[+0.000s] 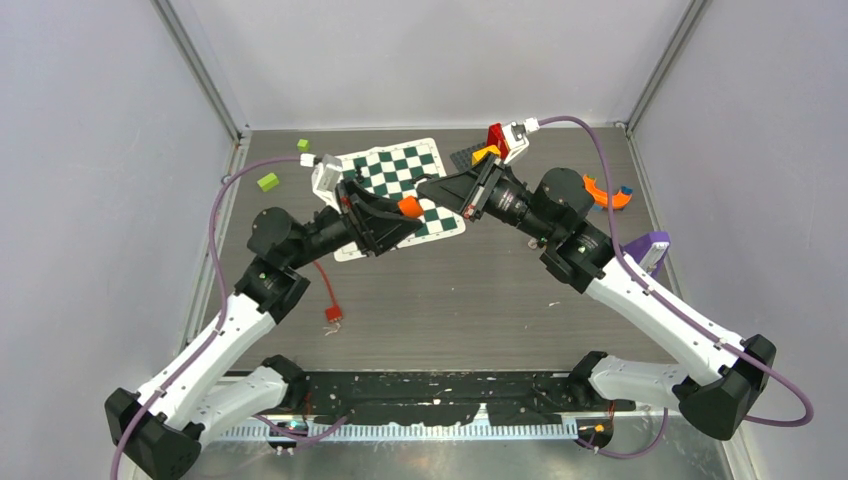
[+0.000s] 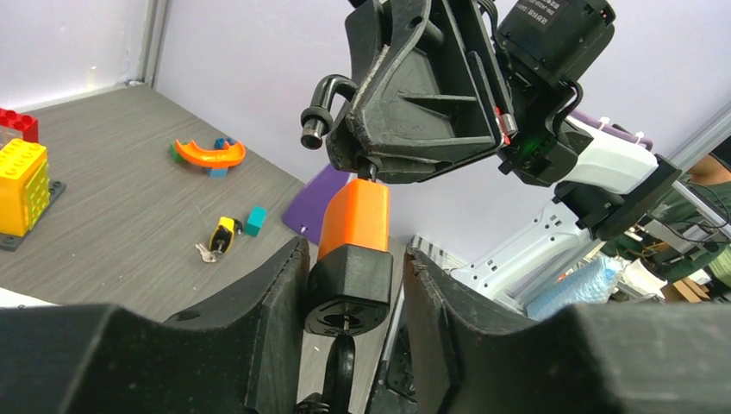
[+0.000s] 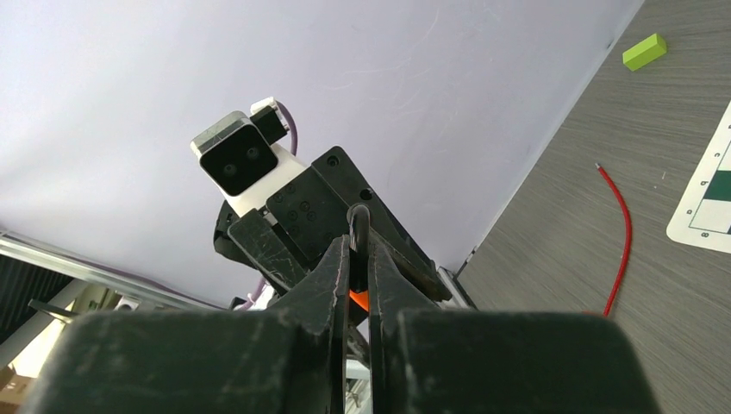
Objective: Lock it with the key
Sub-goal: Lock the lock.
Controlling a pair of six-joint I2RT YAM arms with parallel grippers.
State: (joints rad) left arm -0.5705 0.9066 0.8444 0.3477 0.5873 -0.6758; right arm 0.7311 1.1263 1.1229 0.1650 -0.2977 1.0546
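Item: orange padlock [image 2: 353,220], held aloft above the chequered mat [image 1: 400,165]. Left tool [image 2: 353,263] is closing around its black keyhole end. Right tool [image 3: 358,259], nearly closed, pinches the shackle [image 3: 359,226]. Step, judged: seating the shackle. Next move calls for the key [image 2: 220,237], already in the keyhole. Pale lilac walls enclose.

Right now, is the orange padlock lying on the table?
No, the left claw is closing around the orange padlock up in the air while the right claw grips its shackle.
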